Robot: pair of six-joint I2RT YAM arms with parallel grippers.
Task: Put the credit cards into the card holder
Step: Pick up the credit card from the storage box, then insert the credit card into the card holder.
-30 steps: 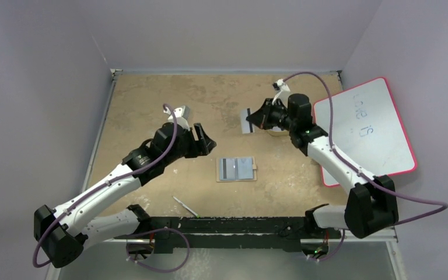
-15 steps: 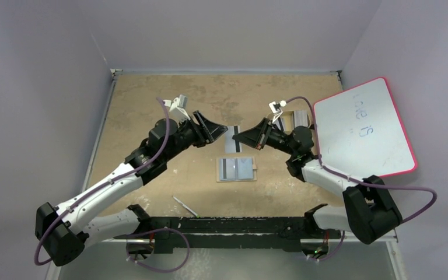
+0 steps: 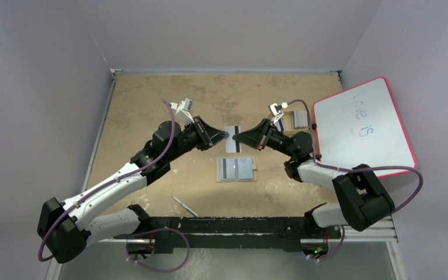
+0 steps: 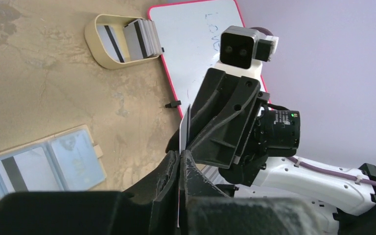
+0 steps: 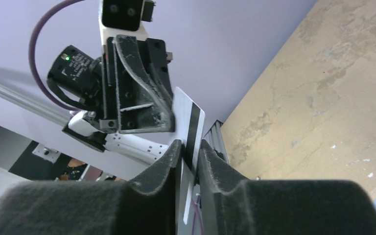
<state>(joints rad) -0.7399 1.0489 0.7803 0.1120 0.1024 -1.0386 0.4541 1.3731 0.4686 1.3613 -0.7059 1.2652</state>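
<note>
One credit card [image 3: 232, 139], pale with a dark stripe, hangs in the air between both grippers above the table's middle. My left gripper [image 3: 224, 136] is shut on its left edge; in the left wrist view the card [image 4: 185, 125] stands edge-on, pinched between the pads of that gripper [image 4: 181, 155]. My right gripper [image 3: 238, 137] faces it from the right. Its jaws [image 5: 190, 147] stand slightly apart around the card [image 5: 188, 125]. The card holder [image 3: 237, 169] lies open and flat just below, with a striped card [image 4: 14, 171] in its left pocket.
A beige oval tray [image 3: 287, 125] with several more cards [image 4: 139, 38] sits behind the right gripper. The pink-edged whiteboard [image 3: 361, 125] lies at the right. A pen [image 3: 185, 206] rests near the front edge.
The right gripper brought the card from the tray toward the middle and the left gripper came to meet it. The left jaws shut on the card; the right jaws have parted a little.
</note>
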